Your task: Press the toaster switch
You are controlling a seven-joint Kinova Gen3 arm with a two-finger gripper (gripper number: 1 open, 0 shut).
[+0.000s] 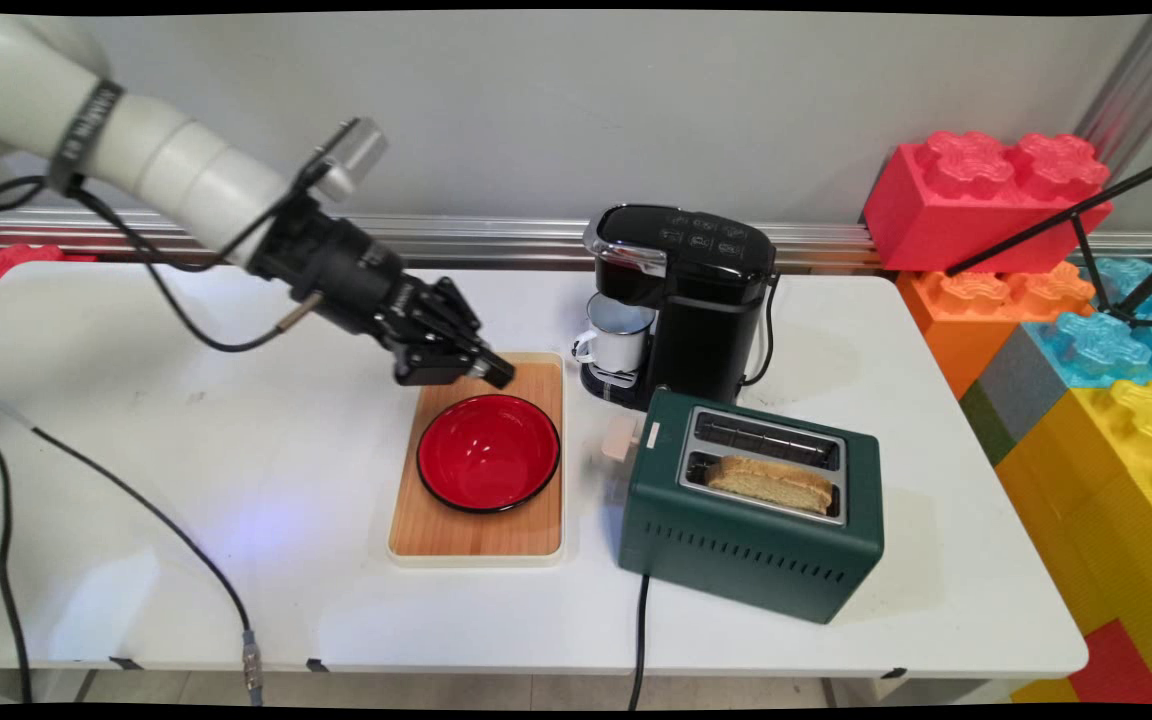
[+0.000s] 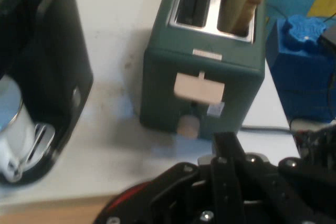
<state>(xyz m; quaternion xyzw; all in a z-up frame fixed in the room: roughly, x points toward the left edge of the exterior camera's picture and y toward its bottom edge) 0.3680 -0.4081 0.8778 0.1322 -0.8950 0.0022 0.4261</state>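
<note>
Toaster (image 1: 751, 510) stands near the table's (image 1: 186, 590) front edge; tool (image 1: 476, 368), fingers together, hovers over bowl's (image 1: 488, 452) far rim.

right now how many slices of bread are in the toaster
1. One slice of bread stands in the near slot of the green toaster; the far slot looks empty, though its bottom is out of sight.
</note>
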